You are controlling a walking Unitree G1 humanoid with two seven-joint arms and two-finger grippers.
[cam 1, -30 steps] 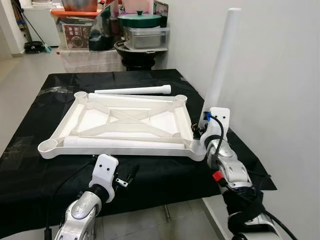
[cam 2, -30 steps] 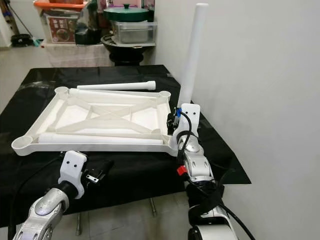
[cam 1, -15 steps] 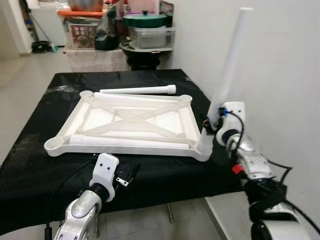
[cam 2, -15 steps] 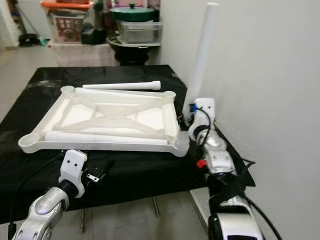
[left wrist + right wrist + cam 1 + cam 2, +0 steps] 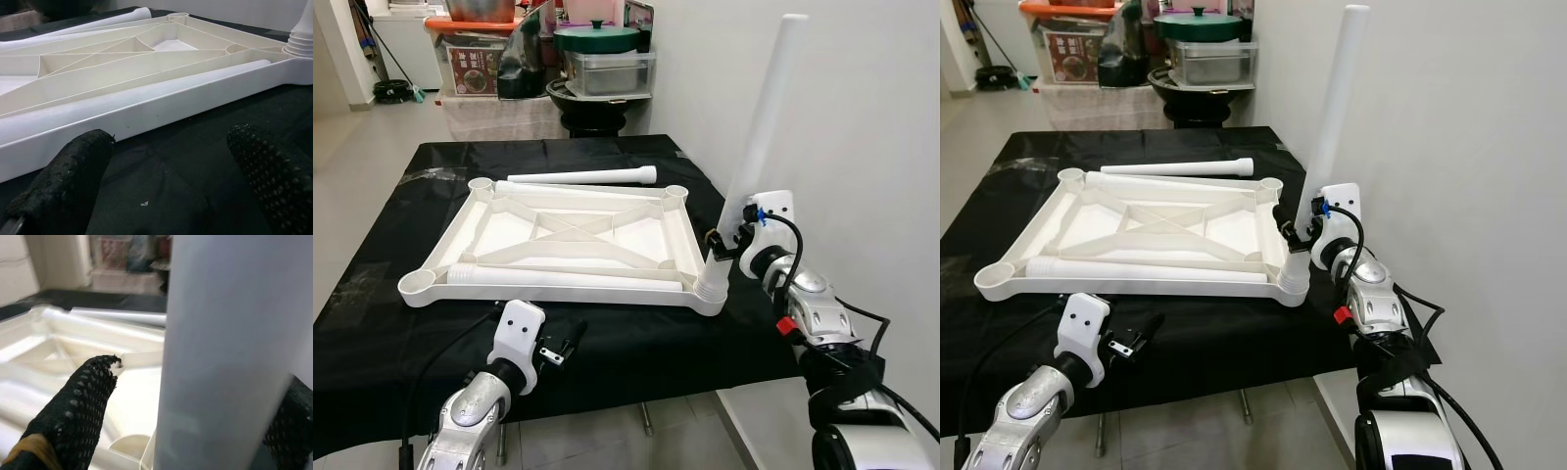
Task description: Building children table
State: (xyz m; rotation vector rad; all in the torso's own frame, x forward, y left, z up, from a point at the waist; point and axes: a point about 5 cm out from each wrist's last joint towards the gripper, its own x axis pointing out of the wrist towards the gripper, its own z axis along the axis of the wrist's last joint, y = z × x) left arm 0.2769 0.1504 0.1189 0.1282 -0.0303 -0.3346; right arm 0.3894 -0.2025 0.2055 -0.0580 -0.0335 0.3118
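Note:
The white table top (image 5: 445, 250) lies upside down on the black-covered table (image 5: 636, 357). One white leg (image 5: 764, 117) stands upright in its near right corner socket (image 5: 710, 289). My right gripper (image 5: 729, 238) is open around the base of that leg (image 5: 225, 357), with one finger (image 5: 83, 401) a little apart from it. A second leg (image 5: 568, 279) lies inside the top along its near edge. A third leg (image 5: 578, 177) lies on the cloth beyond the far edge. My left gripper (image 5: 570, 343) hangs open over the cloth, just in front of the top's near rim (image 5: 146, 115).
A white wall (image 5: 862, 147) runs close along the table's right side. Behind the table stand storage bins and a pot with a green lid (image 5: 597, 39). Open grey floor (image 5: 352, 147) lies to the left.
My right wrist has swung from in front of the upright leg round to its right side. The leg stays in its socket. The left arm has not moved. The camera shifted a little.

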